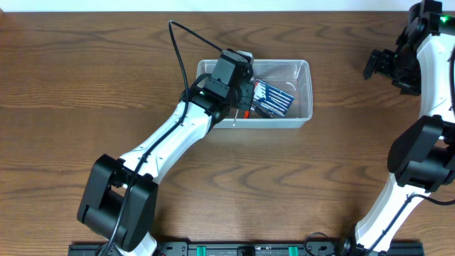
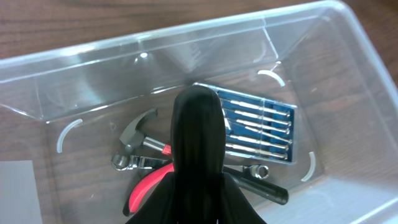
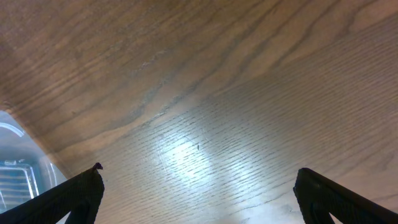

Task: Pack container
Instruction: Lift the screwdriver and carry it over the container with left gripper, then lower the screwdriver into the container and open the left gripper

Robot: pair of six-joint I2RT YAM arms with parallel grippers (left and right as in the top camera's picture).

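The container [image 1: 302, 121] is a clear plastic bin on the wooden table, also seen in the left wrist view [image 2: 93, 53]. Inside lie a hammer [image 2: 138, 132], a metal wrench [image 2: 127, 163], red-handled pliers [image 2: 149, 185], a black-handled tool [image 2: 264, 188] and a blue case of small screwdrivers [image 2: 261, 130] [image 1: 274, 99]. My left gripper [image 1: 244, 91] hangs over the bin's left part; its fingers [image 2: 198, 106] are slightly apart with nothing seen between them. My right gripper [image 1: 377, 65] is at the far right, open and empty over bare wood [image 3: 199, 186].
A corner of the bin [image 3: 12, 155] shows at the left edge of the right wrist view. A black cable [image 1: 178, 35] runs from the left arm over the table behind the bin. The right arm's base [image 1: 419, 153] stands at the bottom edge, right of centre.
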